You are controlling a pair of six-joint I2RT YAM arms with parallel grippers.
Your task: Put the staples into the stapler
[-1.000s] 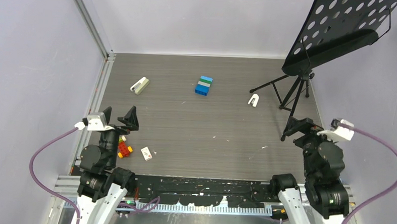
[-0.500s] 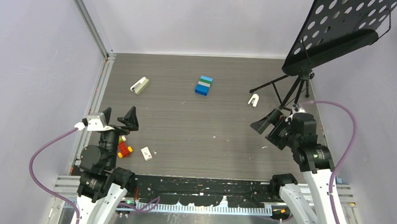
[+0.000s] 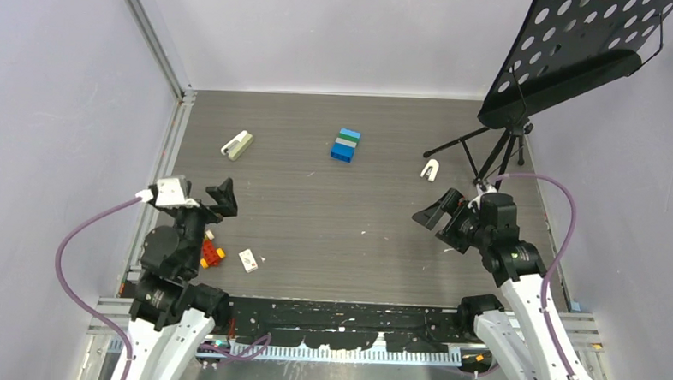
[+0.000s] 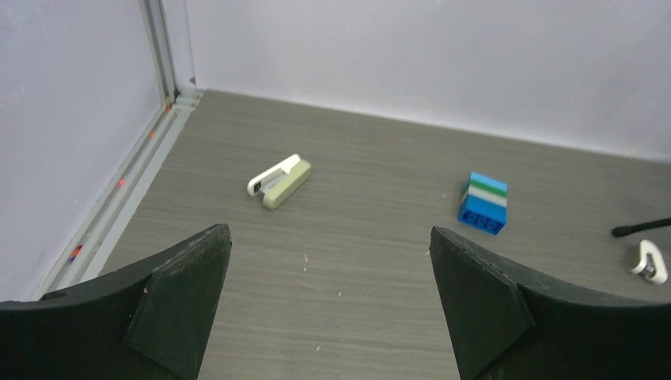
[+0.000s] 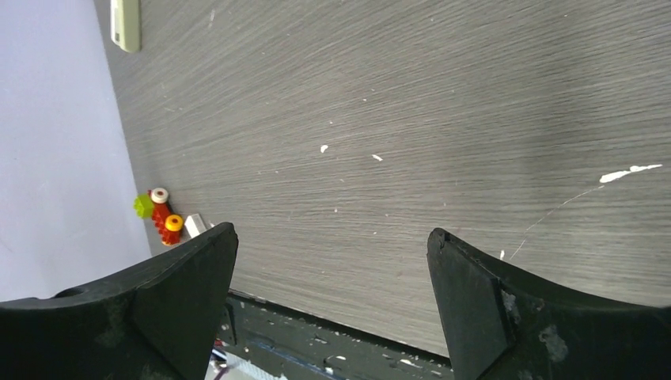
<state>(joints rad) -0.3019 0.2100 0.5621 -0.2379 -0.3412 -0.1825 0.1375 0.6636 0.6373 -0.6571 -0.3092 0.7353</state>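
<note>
Stapler [image 3: 237, 145]: lies slanted on the far left part of the surface [image 3: 315, 215], on its own and well apart from both hands. The left wrist view has it ahead, a little left of centre [image 4: 278, 181].
Staples [image 3: 248, 260]: a small flat white box near the front edge, close to the left arm's base. It sits just beside the red-yellow bricks [image 3: 211, 253], apparently not touching them.
Left hand [image 3: 202, 203]: spread wide and empty, raised over the left side of the surface.
Right hand [image 3: 441, 225]: spread wide and empty, over the right half, well apart from stapler and staples.
Step in hand: probably the approach to a first pick; nothing is gripped and nothing is loaded yet.
Doing it well: the left hand is the better placed for the stapler. Turn the wrist so the fingers cross its narrow width, come straight down, and close at mid-length.
Staples pick: the box is low and flat, so the fingertips must come right down to the surface while staying clear of the bricks.
Risk: an off-centre grip may spin the stapler. The blue block [image 3: 345, 145] and the white piece [image 3: 430, 168] are not targets.
</note>
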